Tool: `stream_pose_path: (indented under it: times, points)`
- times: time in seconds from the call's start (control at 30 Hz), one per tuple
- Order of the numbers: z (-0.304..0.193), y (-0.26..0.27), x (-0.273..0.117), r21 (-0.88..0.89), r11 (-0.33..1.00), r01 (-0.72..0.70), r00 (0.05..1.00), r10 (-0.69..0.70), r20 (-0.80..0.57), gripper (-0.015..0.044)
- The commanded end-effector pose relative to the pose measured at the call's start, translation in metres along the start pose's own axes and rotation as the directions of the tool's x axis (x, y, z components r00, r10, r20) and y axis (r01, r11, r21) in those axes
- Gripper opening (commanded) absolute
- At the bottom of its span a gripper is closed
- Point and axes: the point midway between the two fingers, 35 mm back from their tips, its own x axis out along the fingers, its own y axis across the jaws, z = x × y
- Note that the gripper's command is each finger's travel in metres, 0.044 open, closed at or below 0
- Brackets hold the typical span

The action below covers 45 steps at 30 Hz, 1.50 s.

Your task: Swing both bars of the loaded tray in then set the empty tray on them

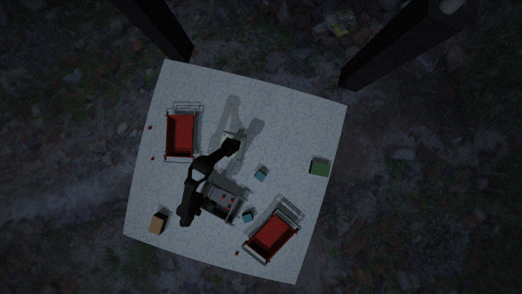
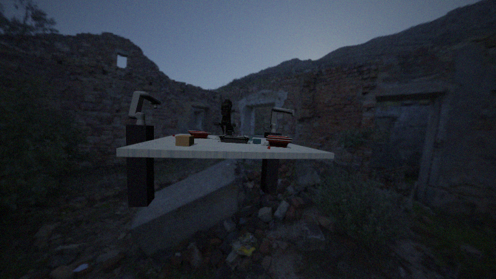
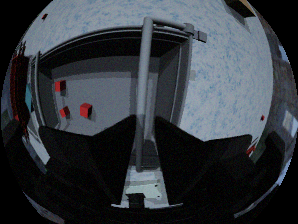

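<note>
Loaded tray (image 1: 214,213) (image 2: 234,139) (image 3: 105,95), pale table (image 1: 285,145) (image 2: 222,152) (image 3: 220,80), roofless stone ruin (image 2: 329,89)

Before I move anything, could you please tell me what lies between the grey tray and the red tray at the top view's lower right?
A teal block lies between them, seen clearest in the top view.

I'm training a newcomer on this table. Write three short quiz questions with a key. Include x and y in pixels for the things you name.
1. Multiple choice: in the top view, which block lies nearest the right table edge? A) orange B) green C) blue
2. True or false: in the wrist view, a bar (image 3: 145,75) crosses above the inside of the gray tray (image 1: 215,191) (image 2: 234,139) (image 3: 110,90).
3. Fill in: that tray shows ___ red blocks (image 1: 223,196) (image 3: 86,110).
Key: 1 B; 2 true; 3 three
</note>
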Motion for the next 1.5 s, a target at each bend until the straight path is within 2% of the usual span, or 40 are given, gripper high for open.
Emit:
stream_pose_path:
  times: [0.0, 0.8, 0.9, 0.93, 1.47]
  points:
    - [0.0012, -0.0023, -0.0228, 0.004, 1.000, 0.005, 1.000, -0.005, 0.017, 0.0086]
    - [0.0019, -0.0016, -0.0199, 0.001, 1.000, 0.001, 1.000, -0.001, 0.015, 0.0086]
    - [0.0019, -0.0016, -0.0199, 0.001, 1.000, 0.001, 1.000, -0.001, 0.015, 0.0007]
    - [0.0019, -0.0016, -0.0199, 0.001, 1.000, 0.001, 1.000, -0.001, 0.015, 0.0000]
    - [0.0014, -0.0016, -0.0202, 0.001, 1.000, 0.001, 1.000, -0.001, 0.014, 0.0000]
